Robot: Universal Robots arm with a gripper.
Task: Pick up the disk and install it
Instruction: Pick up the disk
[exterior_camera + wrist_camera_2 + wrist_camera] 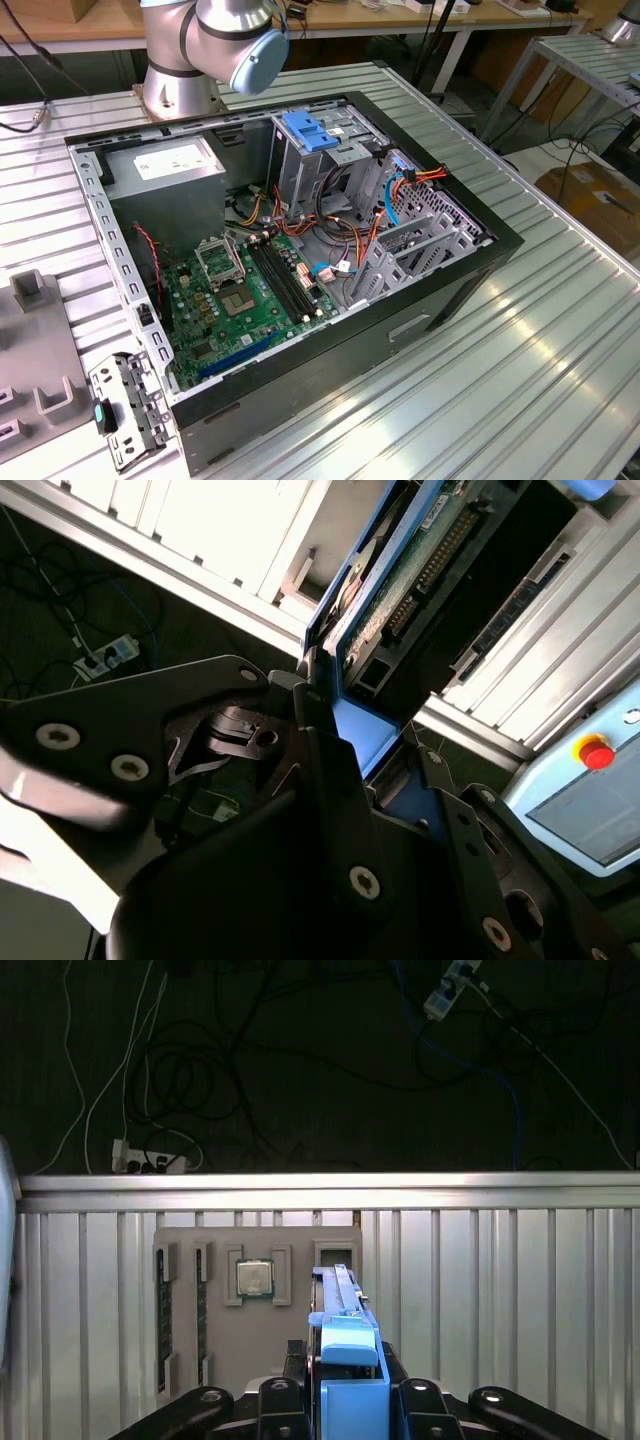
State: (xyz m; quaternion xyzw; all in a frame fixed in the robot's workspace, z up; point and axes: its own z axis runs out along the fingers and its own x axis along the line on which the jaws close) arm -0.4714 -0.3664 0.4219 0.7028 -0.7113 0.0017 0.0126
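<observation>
Blue plastic is edging the disk (347,1345), which is standing on its edge between the black fingers of the gripper (348,1390); the jaws are pressing on its two sides and are gripping it firmly. In the second wrist view the disk (400,590) is showing its green circuit board, with a red button (597,750) off to one side. Behind the disk, in the first wrist view, a grey tray (300,1250) is lying on the ribbed metal table (500,1290) and is carrying a processor chip (254,1279) and memory sticks (164,1310). Past the table edge, cables (200,1060) and a power strip (150,1160) are lying on the dark floor. In the exterior view the open computer case (470,280) is resting on the table, and orange and blue wires (400,190) are crossing beside its metal cage (300,170).
</observation>
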